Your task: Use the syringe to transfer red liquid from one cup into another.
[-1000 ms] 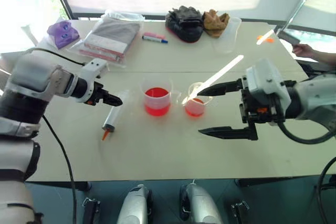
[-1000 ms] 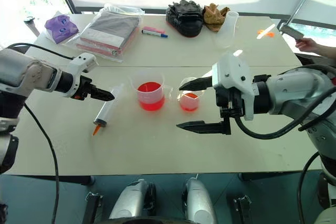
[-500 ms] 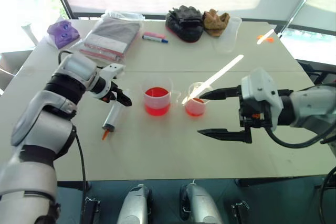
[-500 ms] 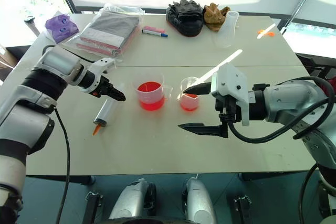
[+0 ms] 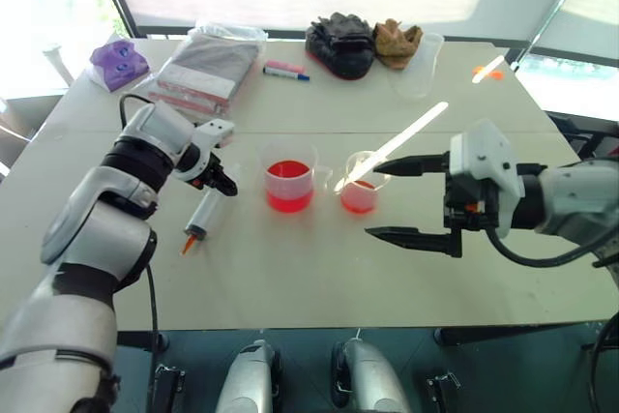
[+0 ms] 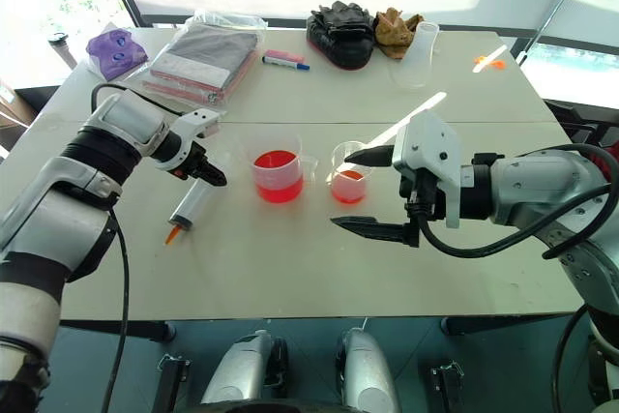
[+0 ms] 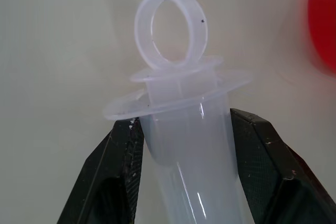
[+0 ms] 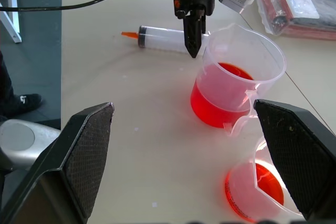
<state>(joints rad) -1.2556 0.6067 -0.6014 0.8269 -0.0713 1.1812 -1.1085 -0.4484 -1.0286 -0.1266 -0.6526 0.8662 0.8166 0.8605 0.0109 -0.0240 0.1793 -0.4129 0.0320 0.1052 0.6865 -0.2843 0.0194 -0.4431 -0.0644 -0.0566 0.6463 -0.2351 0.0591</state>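
Head views: the large clear plastic syringe with white plunger and orange tip (image 5: 204, 217) lies flat on the pale tabletop (image 5: 290, 268), orange tip toward the table's near edge, just to the left of the wide clear plastic beaker with pouring lip (image 5: 290, 181) that holds the red liquid (image 5: 289, 191). The smaller, narrower clear plastic cup (image 5: 361, 187) stands immediately to the right of the beaker and carries only a shallow red layer, an arrangement that keeps source and destination within one short reach. The left gripper (image 6: 211, 173) points steeply down at the plunger end of the syringe, apparently the grasp that must precede drawing liquid. The right gripper (image 5: 411, 199) hangs above the table to the right of the cup with its two black fingers spread wide and nothing between them, seemingly waiting to assist. Far across the table lie a bagged grey bundle (image 5: 206, 66), a pink-and-blue marker pen (image 5: 285, 70) and dark gloves (image 5: 340, 41), all well apart from the work. Left wrist view: the two black fingers (image 7: 121, 171) press both sides of the clear barrel just below its flange and ring-shaped plunger handle, so the left gripper is clamped on the syringe, which is not yet visibly lifted. Right wrist view: the right gripper's fingers (image 8: 84, 156) stand far apart, framing the beaker, the cup and the syringe lying beyond them on the table.
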